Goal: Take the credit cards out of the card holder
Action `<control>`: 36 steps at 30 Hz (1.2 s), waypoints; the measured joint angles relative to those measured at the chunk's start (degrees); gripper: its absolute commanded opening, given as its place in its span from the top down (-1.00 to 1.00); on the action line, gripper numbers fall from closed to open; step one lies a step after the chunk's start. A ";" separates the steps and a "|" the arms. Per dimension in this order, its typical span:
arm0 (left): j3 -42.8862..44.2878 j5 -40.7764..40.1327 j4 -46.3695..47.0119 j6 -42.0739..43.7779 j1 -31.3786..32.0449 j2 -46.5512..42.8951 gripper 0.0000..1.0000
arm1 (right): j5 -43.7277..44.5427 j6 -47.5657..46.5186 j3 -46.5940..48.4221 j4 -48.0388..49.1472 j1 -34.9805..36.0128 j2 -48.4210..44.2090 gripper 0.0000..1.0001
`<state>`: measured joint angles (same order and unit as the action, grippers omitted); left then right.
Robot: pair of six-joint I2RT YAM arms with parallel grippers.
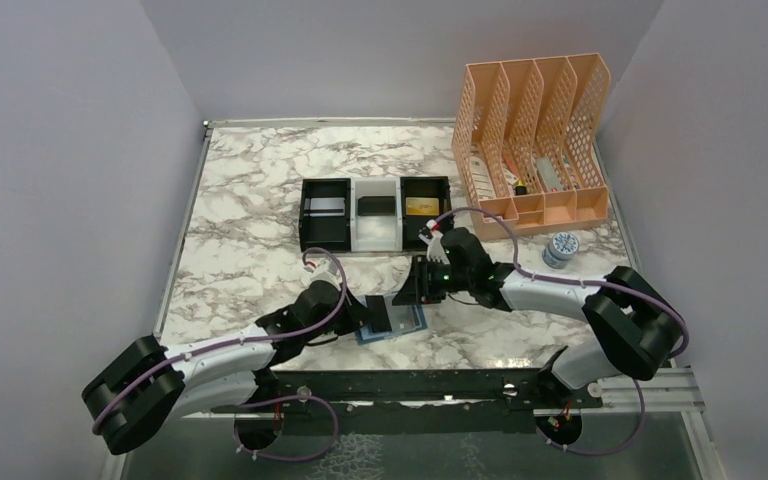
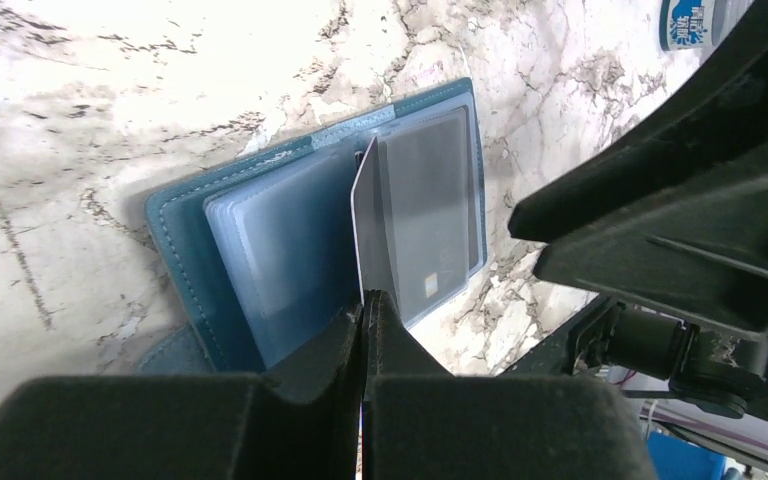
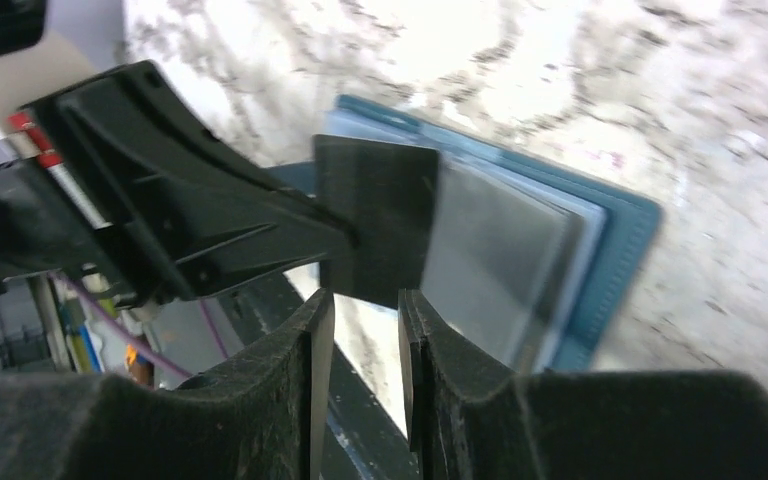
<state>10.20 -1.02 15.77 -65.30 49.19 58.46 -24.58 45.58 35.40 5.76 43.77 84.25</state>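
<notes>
Found card holder (image 2: 185, 270) lying open and flat on marble table (image 1: 250, 200), near the front edge, at 6 o'clock from the black-and-white tray (image 1: 376, 238). Logged left gripper (image 2: 365, 305) pressed together on one credit card (image 3: 375, 215), pinching its edge. Saw that card stood up on edge over the holder's clear sleeves, close to the middle fold; could not tell whether it was fully out of its pocket. Marked right gripper (image 3: 365, 297) at 1 o'clock from the holder in top view, fingers narrowly parted with nothing between them, tips just beside the held card's free edge; contact unclear. Counted three more cards in the tray: silvery card (image 1: 325, 207) in the 9 o'clock compartment, black card (image 1: 376, 206) in the middle, gold card (image 1: 421, 206) in the 3 o'clock compartment. Spotted peach file organizer (image 1: 535, 120) at 2 o'clock from the tray, small blue-and-white round container (image 1: 560, 248) at 3 o'clock.
</notes>
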 measured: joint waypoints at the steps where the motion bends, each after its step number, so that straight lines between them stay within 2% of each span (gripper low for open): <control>1: 0.20 -0.35 -1.18 0.37 0.00 -0.74 1.00 | -1.40 -0.15 0.00 1.49 0.00 -0.07 0.37; 7: 0.66 -1.64 -5.99 1.66 0.00 -4.00 1.00 | -6.84 -1.70 0.94 5.42 0.52 0.92 0.37; 14: 2.58 -2.56 -11.34 3.08 0.00 -6.99 1.00 | -10.60 -3.15 4.13 5.64 0.74 9.05 0.38; 19: 3.43 -3.58 -14.93 4.09 0.00 -9.81 1.00 | -9.75 -3.15 5.42 1.68 0.76 13.55 0.39; 24: 4.70 -4.28 -18.45 5.60 0.00 -11.87 1.00 | -7.85 -3.30 6.86 -0.48 0.79 13.62 0.39; 28: 7.10 -4.48 -21.00 7.74 0.00 -12.00 1.00 | -5.49 -4.68 6.82 -2.47 0.79 10.60 0.36; 32: 10.64 -3.21 -21.27 11.76 -0.59 -10.97 1.00 | -0.81 -5.64 6.64 -3.41 0.79 2.08 0.14; 36: 14.14 3.56 -20.06 16.35 -5.25 -7.93 1.00 | 5.86 -6.62 4.24 -1.75 0.79 -9.33 -0.16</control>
<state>24.34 2.55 -4.29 -48.95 43.94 50.52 -18.72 38.96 39.64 4.01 44.56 74.91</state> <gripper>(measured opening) 0.012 0.453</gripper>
